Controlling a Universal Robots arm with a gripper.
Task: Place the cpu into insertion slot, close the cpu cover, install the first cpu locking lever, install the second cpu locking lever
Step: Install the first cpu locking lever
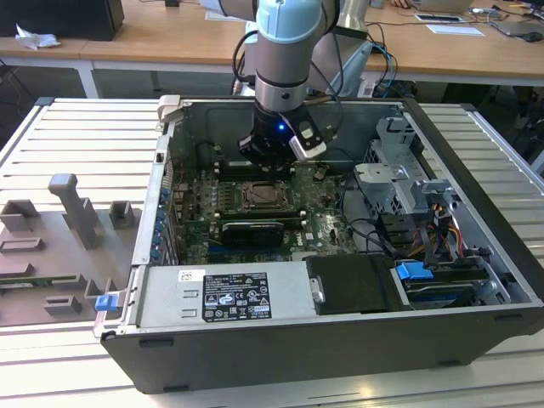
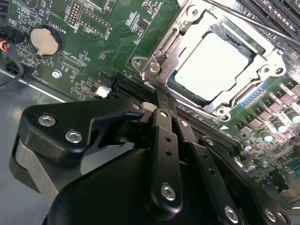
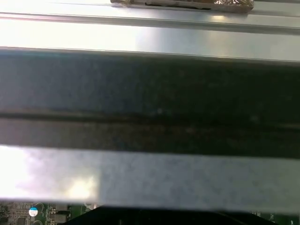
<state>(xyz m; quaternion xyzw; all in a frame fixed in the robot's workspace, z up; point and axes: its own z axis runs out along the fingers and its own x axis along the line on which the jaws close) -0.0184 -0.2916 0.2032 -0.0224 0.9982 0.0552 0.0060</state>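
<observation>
In the exterior view a grey fixture tray point(image 1: 59, 246) lies at the left beside the open computer case point(image 1: 280, 361). Over the green motherboard point(image 1: 200, 212) the gripper point(image 1: 270, 157) hangs just behind the insertion slot point(image 1: 269, 197). In the second wrist view its jaws look drawn narrow, holding nothing, beside the cpu cover point(image 2: 185, 28), which lies shut around the cpu point(image 2: 211, 65).
</observation>
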